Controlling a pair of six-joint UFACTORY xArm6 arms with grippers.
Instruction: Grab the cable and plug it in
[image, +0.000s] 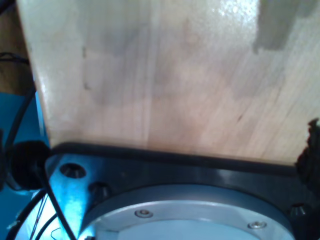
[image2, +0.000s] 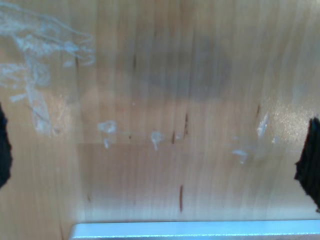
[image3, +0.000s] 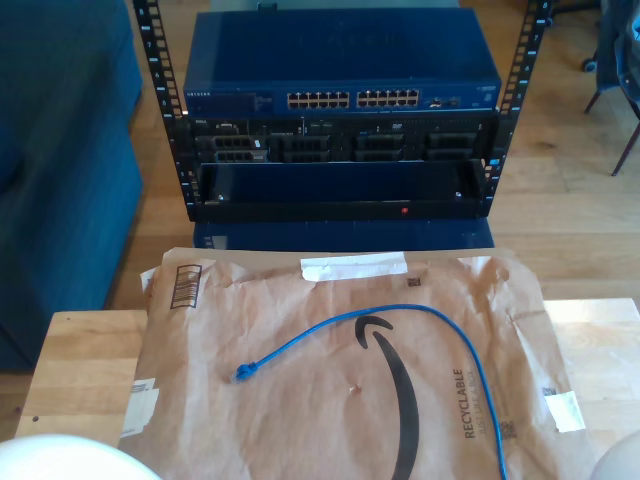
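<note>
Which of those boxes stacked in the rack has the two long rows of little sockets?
The top one, the blue network switch. Its front carries two blocks of small ports side by side; the black units beneath it show wider bays instead.

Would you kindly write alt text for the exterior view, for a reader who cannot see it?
A blue cable lies loose across brown packing paper on a wooden table, one plug end free. Behind stands a rack holding a blue network switch with rows of ports.

one cable (image3: 400, 318), one switch (image3: 340, 70), one rack (image3: 180, 150)
</note>
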